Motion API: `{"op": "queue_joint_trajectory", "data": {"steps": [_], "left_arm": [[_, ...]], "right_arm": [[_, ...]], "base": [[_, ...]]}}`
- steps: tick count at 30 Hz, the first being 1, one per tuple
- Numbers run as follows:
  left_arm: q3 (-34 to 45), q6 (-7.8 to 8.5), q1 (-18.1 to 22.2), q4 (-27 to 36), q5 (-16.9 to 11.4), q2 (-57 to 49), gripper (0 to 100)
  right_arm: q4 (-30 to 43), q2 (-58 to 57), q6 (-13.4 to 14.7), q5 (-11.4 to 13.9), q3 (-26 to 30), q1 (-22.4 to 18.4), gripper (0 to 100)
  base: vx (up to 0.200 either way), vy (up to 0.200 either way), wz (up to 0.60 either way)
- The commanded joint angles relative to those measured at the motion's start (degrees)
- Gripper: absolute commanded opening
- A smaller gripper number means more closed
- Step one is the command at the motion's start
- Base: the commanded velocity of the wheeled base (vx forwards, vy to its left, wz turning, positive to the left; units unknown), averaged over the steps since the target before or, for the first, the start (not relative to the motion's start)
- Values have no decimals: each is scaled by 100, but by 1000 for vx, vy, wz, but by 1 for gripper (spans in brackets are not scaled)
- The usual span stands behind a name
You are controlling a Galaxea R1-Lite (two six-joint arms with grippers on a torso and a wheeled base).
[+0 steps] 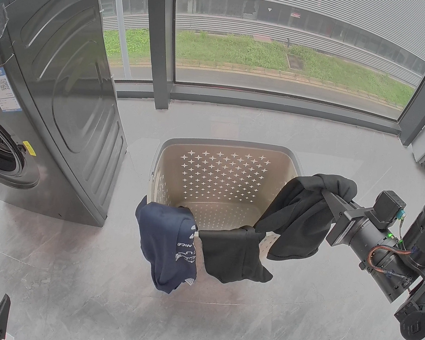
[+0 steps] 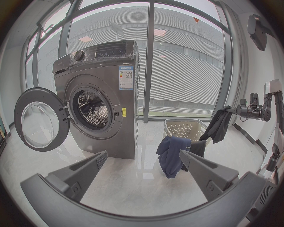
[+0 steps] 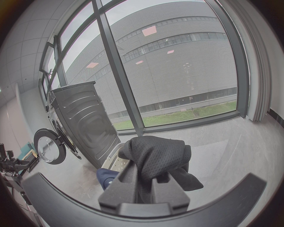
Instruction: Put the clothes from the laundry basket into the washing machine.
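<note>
my right gripper (image 1: 330,199) is clenched on the black garment (image 1: 299,215), held above the laundry basket (image 1: 225,151) so its trailing end can clear the rim toward the open washing machine (image 1: 54,80), while my left gripper (image 2: 142,153) hangs spread, empty.

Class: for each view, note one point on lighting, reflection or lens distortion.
Head view: even daylight through the window, no hard shadows on the floor. Left wrist view: fisheye bows the window frames; the floor mirrors the glass. Right wrist view: dark rounded corners; the black garment in the right gripper is evenly lit.
</note>
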Motion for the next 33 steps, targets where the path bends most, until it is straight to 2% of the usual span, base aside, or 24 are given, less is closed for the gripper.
{"op": "queue_joint_trajectory", "data": {"steps": [1, 7, 33], "left_arm": [[92, -1, 1, -2, 1, -42, 100], [92, -1, 1, -2, 1, -42, 100], [92, -1, 1, -2, 10, -42, 100]], "right_arm": [[-2, -39, 2, -8, -14, 42, 0], [-37, 75, 19, -70, -14, 121, 0], [-90, 146, 81, -61, 127, 121, 0]], "base": [[0, 0, 0], [0, 0, 0], [0, 200, 0]]}}
